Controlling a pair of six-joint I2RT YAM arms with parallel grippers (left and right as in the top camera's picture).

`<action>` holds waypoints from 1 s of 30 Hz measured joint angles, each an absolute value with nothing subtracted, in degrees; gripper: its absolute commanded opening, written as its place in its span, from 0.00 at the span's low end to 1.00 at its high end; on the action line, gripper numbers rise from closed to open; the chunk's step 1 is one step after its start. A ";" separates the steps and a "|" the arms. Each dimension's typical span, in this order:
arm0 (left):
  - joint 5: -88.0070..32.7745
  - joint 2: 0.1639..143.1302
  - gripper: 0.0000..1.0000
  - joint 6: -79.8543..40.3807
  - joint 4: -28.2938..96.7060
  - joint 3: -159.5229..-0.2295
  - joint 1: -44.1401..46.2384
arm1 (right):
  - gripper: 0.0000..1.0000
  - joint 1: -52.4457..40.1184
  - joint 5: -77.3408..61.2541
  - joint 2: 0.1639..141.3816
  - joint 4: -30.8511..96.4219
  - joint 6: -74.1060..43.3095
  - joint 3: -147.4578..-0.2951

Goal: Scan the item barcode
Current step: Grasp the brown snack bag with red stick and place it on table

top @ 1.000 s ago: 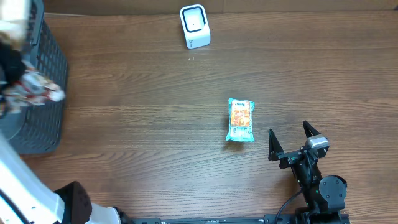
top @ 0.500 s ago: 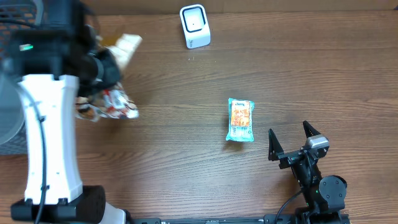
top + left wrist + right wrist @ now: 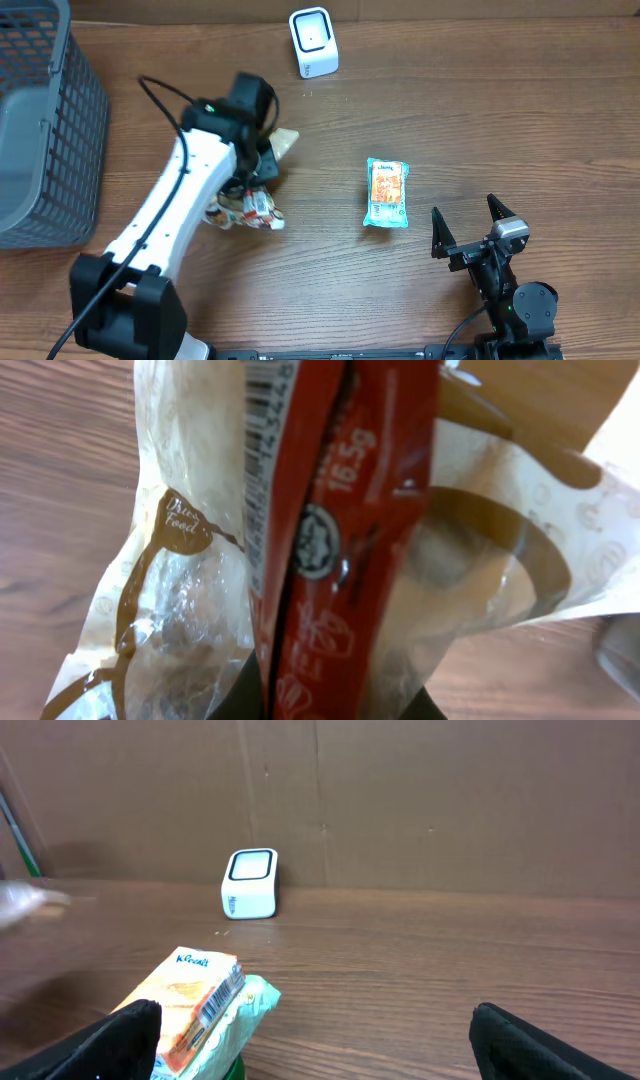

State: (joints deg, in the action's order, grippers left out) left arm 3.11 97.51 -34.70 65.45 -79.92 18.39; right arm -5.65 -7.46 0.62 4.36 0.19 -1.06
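Wooden bench (image 3: pixel 500 110) under a cardboard back wall. The left pincer (image 3: pixel 260 165) is pressed together, pinching a snack bag (image 3: pixel 247 207) near its middle. The bag's long axis runs slantwise through the jaws, with the tan end pointing ahead toward the white scanner (image 3: pixel 313 42) and the red-printed end trailing behind. Its barcode (image 3: pixel 265 385) shows ahead of the fingers. The right pincer (image 3: pixel 464 212) is spread, with an orange-and-teal packet (image 3: pixel 386 192) lying lengthwise ahead to its left.

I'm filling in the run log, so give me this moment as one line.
left jaws: shut on red snack packet | right jaws: open, empty | teal snack pack: lying on table | barcode scanner: nothing presented yet
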 measured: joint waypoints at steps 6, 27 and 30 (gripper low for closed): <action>3.46 97.54 0.16 -36.32 56.62 -69.25 18.39 | 1.00 -5.65 -7.46 0.62 4.38 0.16 -1.06; 3.73 97.54 0.79 -34.11 53.10 -65.45 18.39 | 1.00 -5.67 -7.46 0.62 4.38 0.21 -1.06; 3.73 97.54 0.83 -33.32 53.19 -65.43 18.39 | 1.00 -5.65 -7.46 0.62 4.38 0.16 -1.06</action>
